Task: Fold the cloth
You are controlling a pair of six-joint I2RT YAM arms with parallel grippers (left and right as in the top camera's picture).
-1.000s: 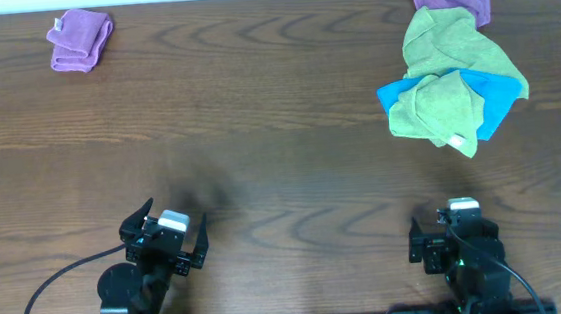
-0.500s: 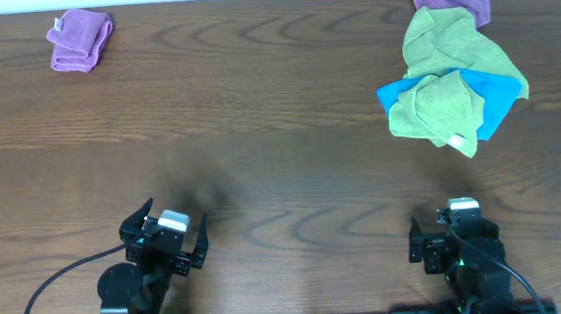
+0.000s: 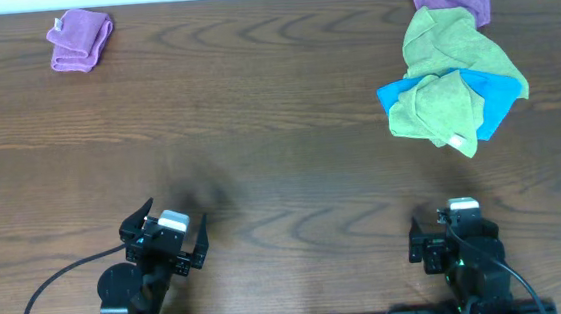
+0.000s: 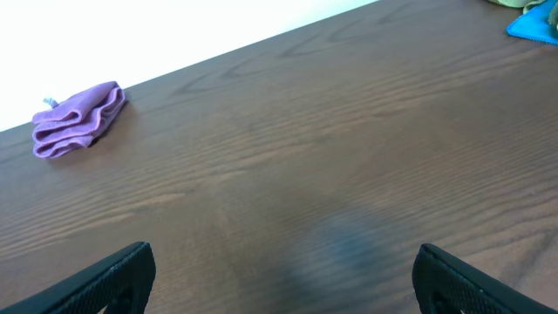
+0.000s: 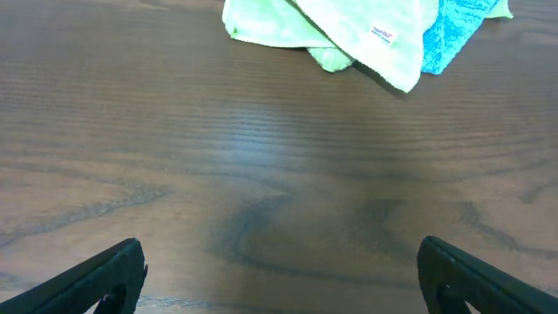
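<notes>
On blue cloth [image 3: 500,102], cloth [image 3: 435,108], crumpled

Dark wood-grain table [image 3: 258,129], white backdrop

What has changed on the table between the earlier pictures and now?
Nothing has visibly changed. The cloth lies crumpled on the blue cloth as before, untouched. The left claw and the right claw stay open and empty, well apart from it.
</notes>
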